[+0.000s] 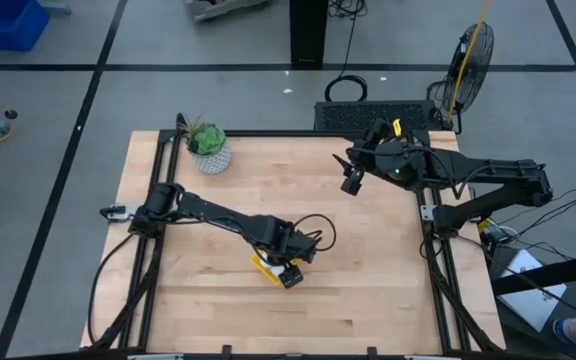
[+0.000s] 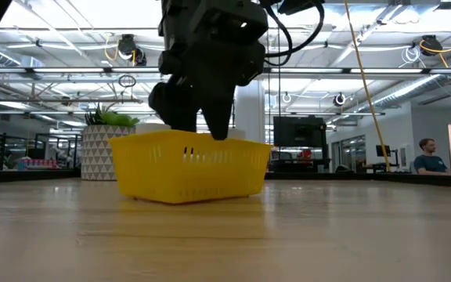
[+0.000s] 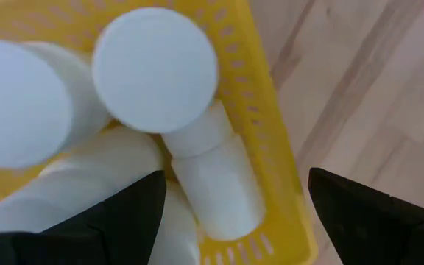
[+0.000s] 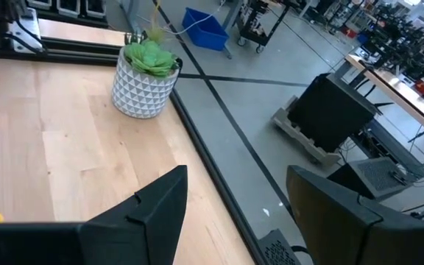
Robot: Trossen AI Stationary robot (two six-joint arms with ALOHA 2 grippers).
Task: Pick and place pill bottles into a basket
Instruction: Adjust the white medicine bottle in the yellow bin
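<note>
The yellow basket (image 1: 266, 266) stands on the table near its near-middle; it also shows in the low view (image 2: 186, 168). In the left wrist view the basket (image 3: 274, 147) holds several white pill bottles, among them one (image 3: 216, 184) that leans with its round cap (image 3: 155, 70) up and another (image 3: 20, 103) beside it. My left gripper (image 1: 290, 272) hangs over the basket, open, with a finger (image 3: 135, 213) on either side of the leaning bottle and clear of it. My right gripper (image 1: 352, 183) is raised at the far right, open and empty (image 4: 235, 213).
A white patterned plant pot (image 1: 210, 152) with a green plant stands at the table's far left; it also shows in the low view (image 2: 100, 150) and the right wrist view (image 4: 144, 82). Bare wood lies between the basket and my right arm. A person (image 2: 427, 155) sits in the room behind.
</note>
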